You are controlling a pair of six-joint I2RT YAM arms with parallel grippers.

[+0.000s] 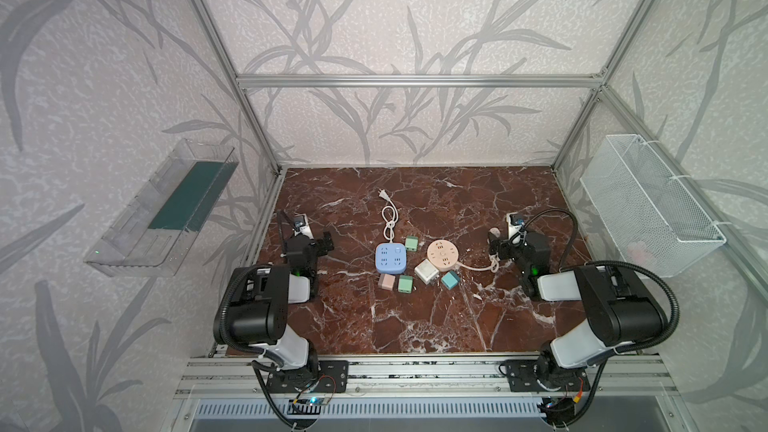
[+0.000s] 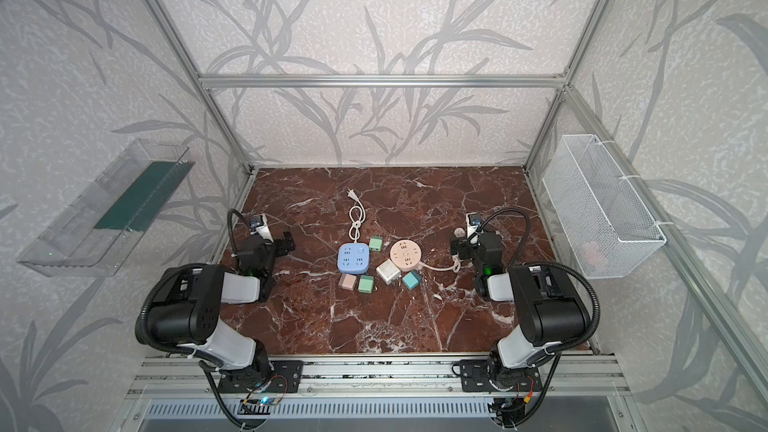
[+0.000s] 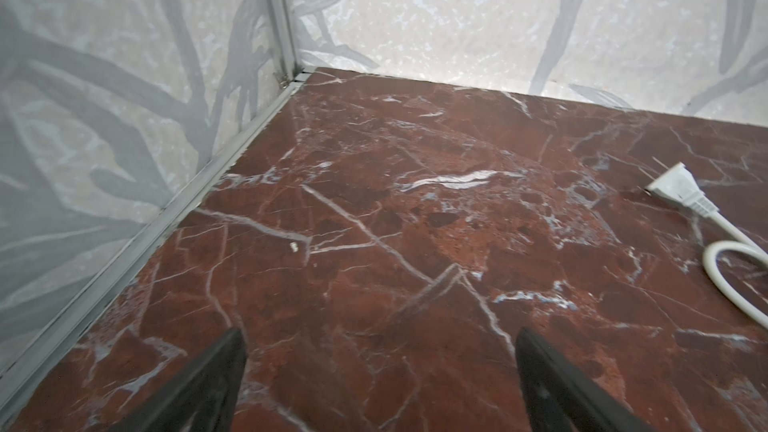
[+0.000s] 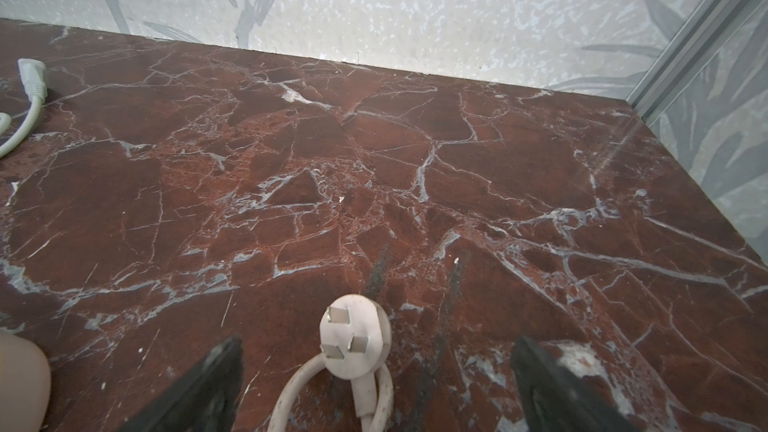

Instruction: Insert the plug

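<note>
In both top views, find a blue socket block (image 1: 390, 258) and a round pink socket block (image 1: 443, 254) side by side in the middle of the table (image 1: 415, 326), ringed by small cube adapters (image 1: 427, 271). Trace the pink block's cord (image 1: 478, 266) out to a three-pin plug (image 1: 494, 231) lying just ahead of the right gripper (image 1: 493, 245), spread wide and holding nothing. Note the left gripper (image 1: 328, 241) near the table's left edge, equally wide and empty, well apart from everything. Farther back, spot a white two-pin plug (image 1: 382, 194) at the end of the blue block's looped lead.

Left wrist view: only bare table between the spread fingers (image 3: 216, 376); two-pin plug (image 3: 677, 191) off to one side.

Right wrist view: three-pin plug (image 4: 355, 336) with pins showing toward the camera, set over its own looped cord, between the open fingers but touching neither.

Probably the piece to insert, though hard to say for certain with loose adapters about. Expect light, hard, smooth plastic, likely to skid on the polished top. Expect the stiff cord to tug and twist it. Best gripped across the round body, behind the pins, never on pins or cord.
</note>
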